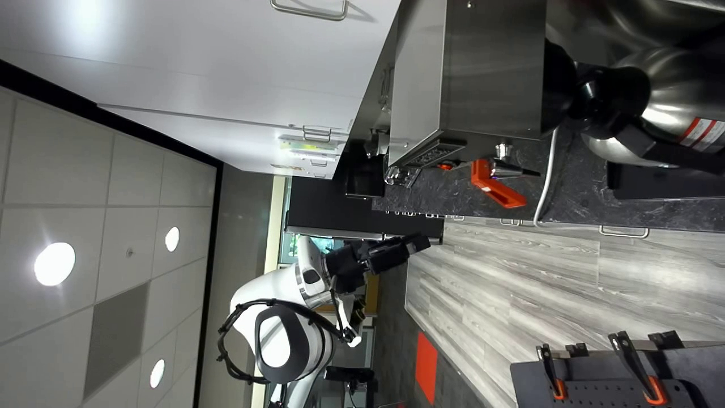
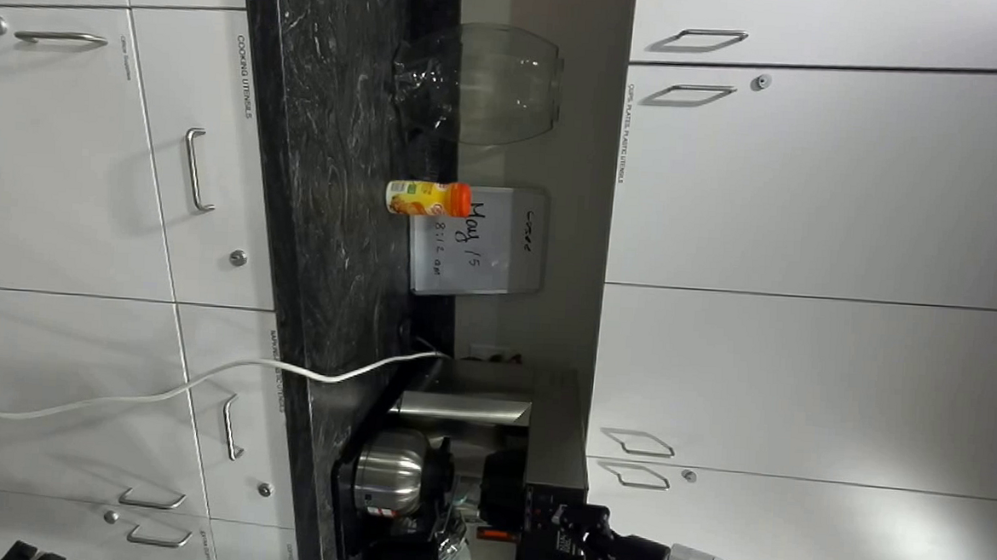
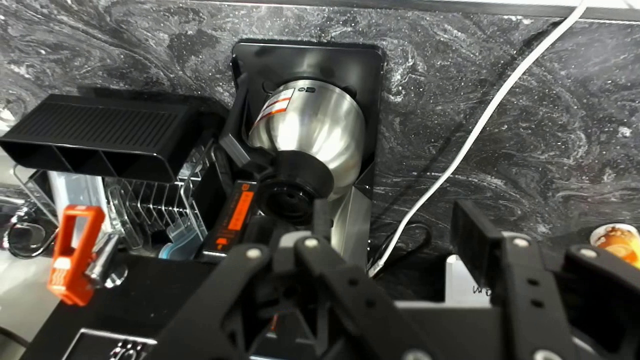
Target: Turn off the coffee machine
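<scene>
The coffee machine is a boxy brushed-steel appliance with black fittings, seen in both exterior views (image 1: 493, 73) (image 2: 555, 428). Its dark front (image 3: 145, 280) fills the lower left of the wrist view, and its orange-red lever (image 3: 75, 255) is at the left. The lever also shows in an exterior view (image 1: 498, 184). A small red switch (image 1: 446, 166) sits on the front near a plate. A steel pot (image 3: 320, 120) stands on the black base. My gripper (image 3: 395, 225) is open and empty above the machine's front, and hides part of it. It also shows in both exterior views (image 1: 419, 243) (image 2: 575, 531).
A white cable (image 3: 465, 145) runs across the dark counter beside the machine. A dish rack with a black holder (image 3: 95, 135) stands on its other side. A whiteboard (image 2: 508, 263), a yellow container (image 2: 426, 198) and a clear jar (image 2: 509, 84) stand along the wall. Cabinets (image 2: 828, 178) hang above.
</scene>
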`<state>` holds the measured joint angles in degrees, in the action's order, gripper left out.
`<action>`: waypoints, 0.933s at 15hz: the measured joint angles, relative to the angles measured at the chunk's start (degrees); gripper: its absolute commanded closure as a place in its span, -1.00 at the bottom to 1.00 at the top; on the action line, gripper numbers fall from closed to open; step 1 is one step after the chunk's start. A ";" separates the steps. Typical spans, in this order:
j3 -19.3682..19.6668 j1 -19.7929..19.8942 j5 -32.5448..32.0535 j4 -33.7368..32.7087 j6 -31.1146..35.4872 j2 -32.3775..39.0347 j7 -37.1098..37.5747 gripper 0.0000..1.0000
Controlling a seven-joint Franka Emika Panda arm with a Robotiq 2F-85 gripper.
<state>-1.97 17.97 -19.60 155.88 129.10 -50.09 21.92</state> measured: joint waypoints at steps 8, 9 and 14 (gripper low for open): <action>5.07 1.72 -0.70 -0.30 3.70 0.53 -5.10 1.00; 5.92 2.12 -0.82 -0.39 4.50 0.78 -6.47 1.00; 8.41 3.16 -1.02 -1.06 5.86 2.26 -10.83 0.98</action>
<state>6.44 21.13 -20.62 154.83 134.95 -47.83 11.09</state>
